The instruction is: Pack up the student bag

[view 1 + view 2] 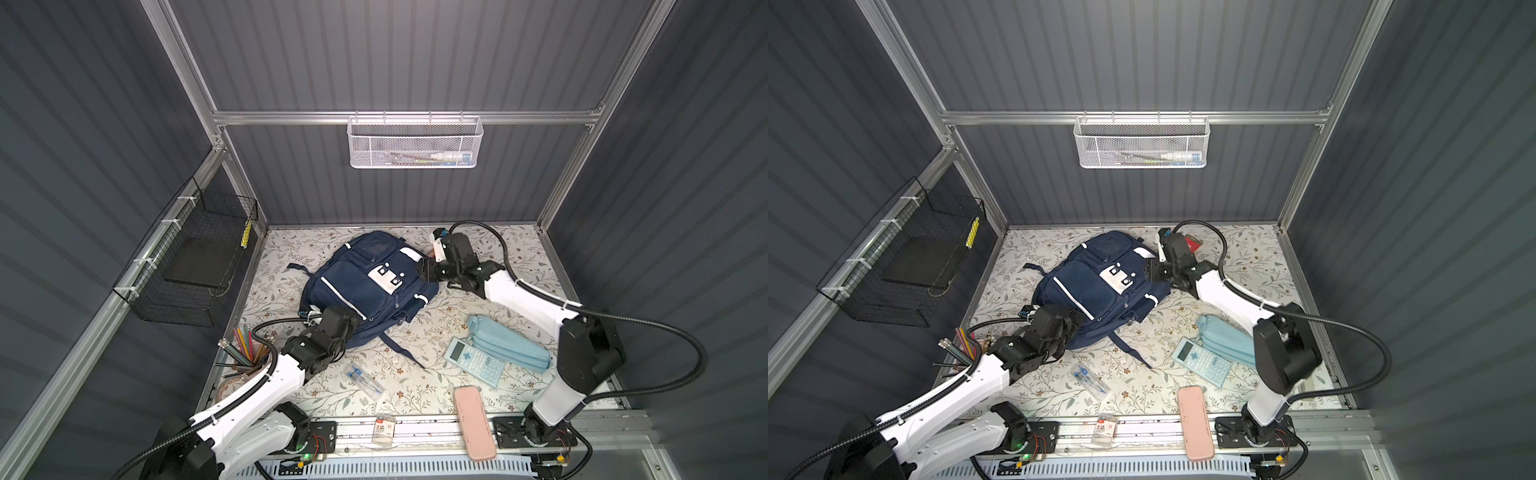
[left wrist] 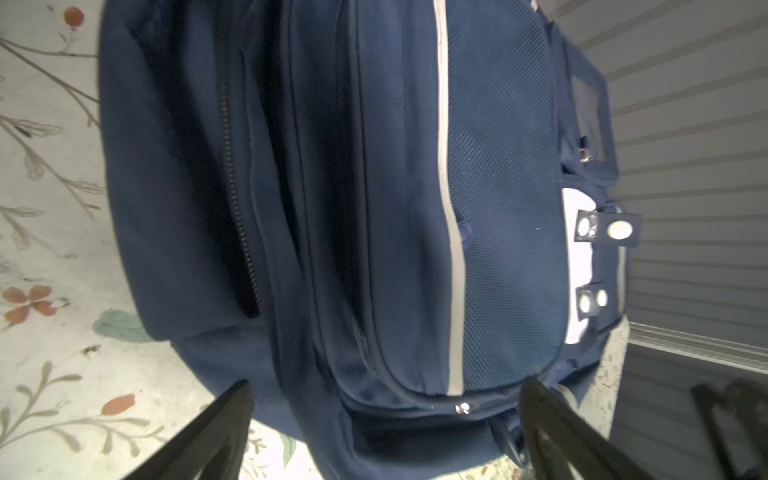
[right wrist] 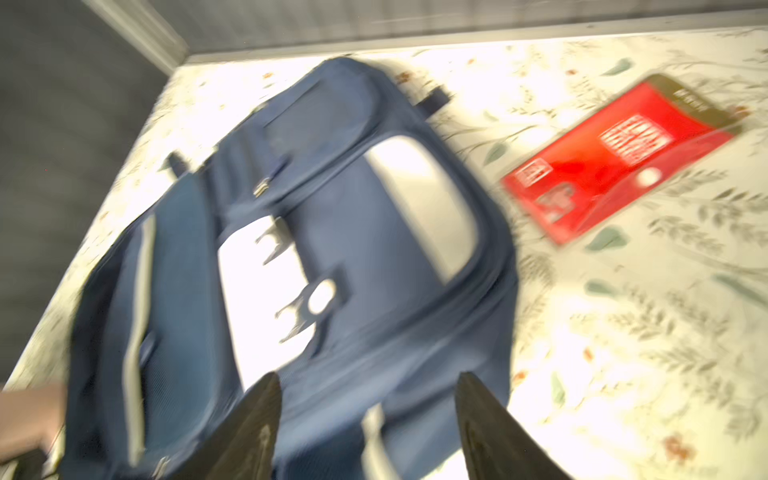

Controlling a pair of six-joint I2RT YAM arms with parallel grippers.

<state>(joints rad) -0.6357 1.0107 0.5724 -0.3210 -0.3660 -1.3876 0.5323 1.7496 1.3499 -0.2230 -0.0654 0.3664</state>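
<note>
Fingers [image 2: 212, 436] of my left gripper [image 2: 384, 419] stood wide at the near-left corner of the backpack [image 1: 357, 286], gripping nothing. My right gripper [image 3: 370, 415] gaped likewise at its right edge. That backpack lay flat, far-centre on the table [image 1: 415, 390].

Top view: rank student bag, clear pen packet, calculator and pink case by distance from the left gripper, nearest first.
1. student bag: its near-left corner lies right at the left gripper.
2. clear pen packet: on the cloth, toward the front edge.
3. calculator: right of middle.
4. pink case: front right, overhanging the rail.
</note>
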